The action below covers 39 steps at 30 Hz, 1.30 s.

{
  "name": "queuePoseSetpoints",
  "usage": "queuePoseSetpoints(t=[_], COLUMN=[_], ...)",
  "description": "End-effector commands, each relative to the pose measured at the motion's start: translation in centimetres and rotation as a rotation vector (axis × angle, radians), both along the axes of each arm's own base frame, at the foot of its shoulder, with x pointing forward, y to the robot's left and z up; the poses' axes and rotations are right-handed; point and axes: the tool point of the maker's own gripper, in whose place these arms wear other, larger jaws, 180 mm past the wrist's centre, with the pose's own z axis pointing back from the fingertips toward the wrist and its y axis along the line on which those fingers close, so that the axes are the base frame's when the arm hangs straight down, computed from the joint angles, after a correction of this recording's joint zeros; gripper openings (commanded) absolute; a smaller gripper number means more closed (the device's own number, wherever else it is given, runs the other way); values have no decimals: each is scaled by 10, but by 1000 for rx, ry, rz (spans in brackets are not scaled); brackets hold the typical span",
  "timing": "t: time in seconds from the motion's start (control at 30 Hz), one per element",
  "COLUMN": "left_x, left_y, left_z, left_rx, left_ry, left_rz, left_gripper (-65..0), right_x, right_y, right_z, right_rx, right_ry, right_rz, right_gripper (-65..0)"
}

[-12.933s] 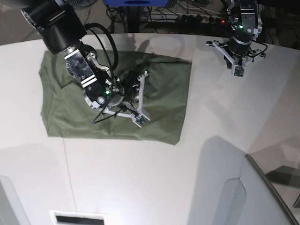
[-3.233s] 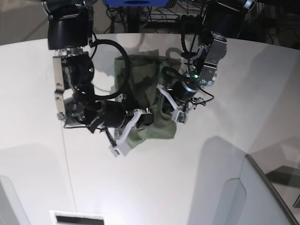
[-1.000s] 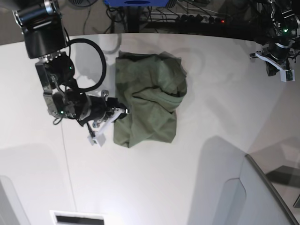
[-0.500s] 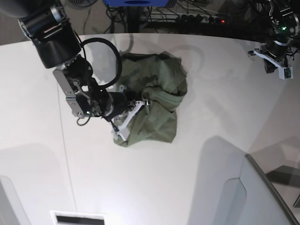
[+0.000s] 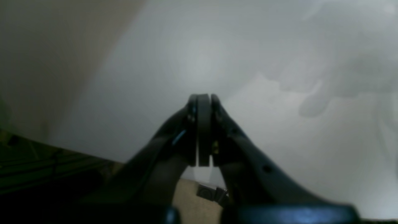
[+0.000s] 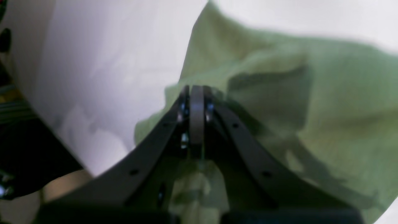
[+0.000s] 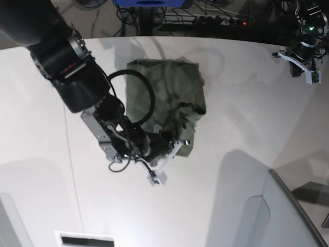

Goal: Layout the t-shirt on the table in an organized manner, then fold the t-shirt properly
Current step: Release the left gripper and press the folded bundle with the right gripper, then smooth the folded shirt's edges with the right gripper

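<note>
The olive-green t-shirt (image 7: pixel 172 92) lies bunched and wrinkled on the white table (image 7: pixel 247 128), toward the far side. My right gripper (image 7: pixel 177 146) reaches over the shirt's near edge, with the arm covering its lower left part. In the right wrist view this gripper (image 6: pixel 196 90) is shut, its pads pressed together with no cloth visible between them, and the t-shirt (image 6: pixel 311 109) fills the area behind and to the right. My left gripper (image 7: pixel 299 69) is far off at the table's back right. In the left wrist view it (image 5: pixel 200 98) is shut and holds nothing above the bare table (image 5: pixel 202 56).
A grey angled panel (image 7: pixel 277 216) rises at the near right corner. A thin dark seam (image 7: pixel 72 170) runs down the tabletop on the left. Cables and a power strip (image 7: pixel 216 20) lie beyond the curved far edge. A white slot (image 7: pixel 85 239) sits at the near edge.
My right arm has swung from the shirt's left side round to its near edge, staying shut, and now covers the cloth's lower left part. The left arm has moved too, and risen a little.
</note>
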Motion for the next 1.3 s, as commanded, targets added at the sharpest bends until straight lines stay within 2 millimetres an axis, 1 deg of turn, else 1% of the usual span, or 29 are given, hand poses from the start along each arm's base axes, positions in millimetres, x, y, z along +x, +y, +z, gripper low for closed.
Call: queuePoseSetpoints(t=[0.0, 0.07, 0.1, 0.17, 0.23, 0.27, 0.3, 0.33, 0.37, 0.43, 0.5, 0.57, 0.63, 0.67, 0.73, 0.77, 0.83, 0.93, 1.0, 1.1, 1.27], left_x=[4, 4, 4, 4, 4, 3, 3, 3, 3, 3, 3, 5, 7, 7, 8, 8, 8, 7, 5, 4, 3], left_y=[6, 6, 6, 6, 6, 7, 7, 7, 8, 8, 8, 7, 6, 6, 6, 6, 6, 6, 6, 8, 9], left_z=[10, 10, 10, 10, 10, 10, 11, 11, 12, 13, 13, 13, 13, 13, 14, 14, 14, 13, 13, 12, 12], left_rx=[26, 25, 25, 27, 27, 28, 29, 29, 31, 32, 34, 32, 31, 31, 31, 31, 31, 31, 31, 32, 32], left_ry=[-26, -25, -25, -25, -25, -25, -25, -25, -28, -28, -28, -31, -34, -36, -37, -37, -37, -36, -31, -28, -27], left_rz=[-8, -7, -7, -9, -9, -8, -6, -7, -7, -7, -7, -12, -13, -13, -13, -13, -13, -13, -13, -8, -4], left_gripper=[-650, -650, -650, -650, -650, -650, -650, -650, -650, -650, -650, -650, -650, -650, -650, -650, -650, -650, -650, -650, -650], right_x=[23, 30, 31, 32, 29, 20, 14, 7, -1, -17, -36, -52, -65, -68, -76, -78, -84, -83, -80, -69, -32], right_y=[13, 20, 23, 22, -2, -9, -16, -30, -39, -53, -64, -69, -68, -66, -53, -48, -41, -25, -14, -7, 4], right_z=[29, 43, 49, 58, 57, 53, 56, 56, 55, 49, 31, 14, 3, 0, -2, -5, -16, -23, -24, -25, -8], right_rx=[48, 90, 102, 90, 17, 2, 1, 1, 3, 3, -7, -8, -7, -3, 20, 27, 26, 43, 58, 56, 63], right_ry=[-97, -158, -174, -180, -142, -121, -126, -128, -126, -101, -33, 22, 57, 65, 88, 101, 145, 167, 171, 178, 124], right_rz=[19, 55, 80, 111, 103, 93, 59, 14, -19, -64, -88, -109, -111, -111, -105, -104, -104, -63, -33, -20, -29], right_gripper=[-650, -650, -650, -650, -650, -650, -650, -650, -650, -650, -650, -650, -650, -650, -650, -650, -650, -650, -650, -650, -650])
